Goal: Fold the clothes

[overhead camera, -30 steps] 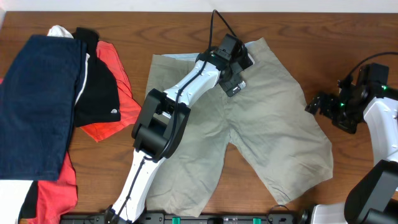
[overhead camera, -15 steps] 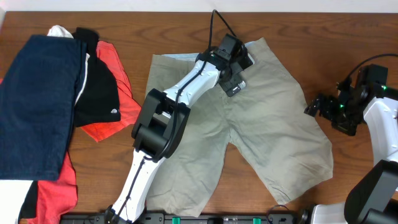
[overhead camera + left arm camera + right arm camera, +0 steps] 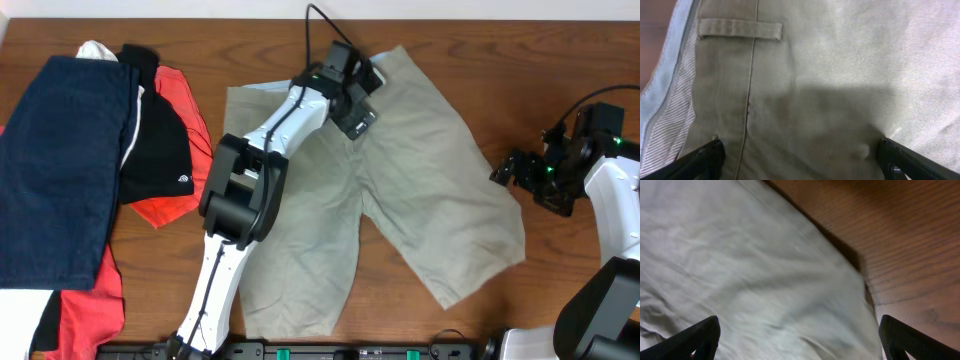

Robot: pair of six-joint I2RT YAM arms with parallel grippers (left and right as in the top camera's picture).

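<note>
Your left tool [image 3: 351, 110], fingers spread and released, sits on the shorts [image 3: 430, 200] at the waist, dragging them to the left; your right tool [image 3: 508, 172] hangs released beside the leg hem.

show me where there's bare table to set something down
Bare table shows between the orange-red garment and the shorts, in the wedge between the shorts' two legs, and between the shorts and the right arm. The left side is crowded by the navy garment; the left arm overlies the shorts.
</note>
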